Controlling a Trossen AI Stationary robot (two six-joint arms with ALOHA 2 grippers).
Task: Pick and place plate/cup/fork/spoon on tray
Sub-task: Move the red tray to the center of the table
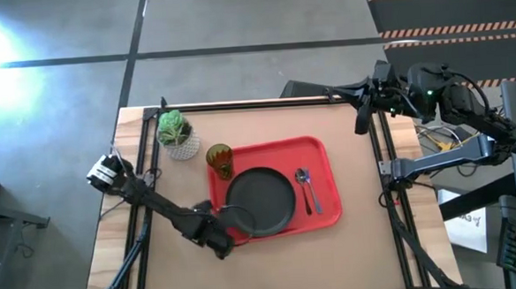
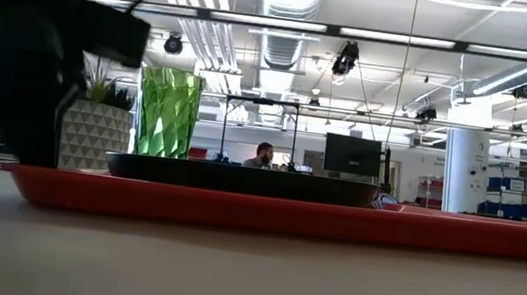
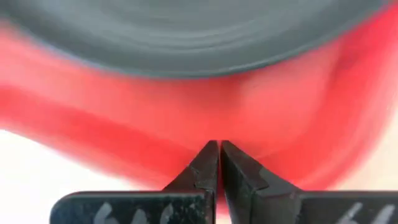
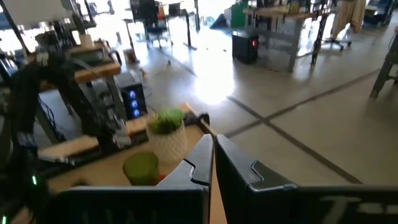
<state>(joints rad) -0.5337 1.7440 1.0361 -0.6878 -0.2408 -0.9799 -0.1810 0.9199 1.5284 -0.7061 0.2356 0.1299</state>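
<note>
The red tray lies mid-table. On it rest the dark plate and, to its right, the metal spoon. The green cup stands upright at the tray's far left corner and also shows in the low view. The fork lies on the tray beside the spoon. My left gripper is shut and empty, at the tray's near left corner, beside the plate's rim. My right gripper is shut and empty, held above the table's far right edge. My left gripper's shut fingertips stand over the tray's near left rim, pointing toward the plate. I cannot tell whether they touch the tray.
A white pot with a green plant stands at the far left, just beyond the cup. Bare tabletop lies along the near edge and to the tray's right.
</note>
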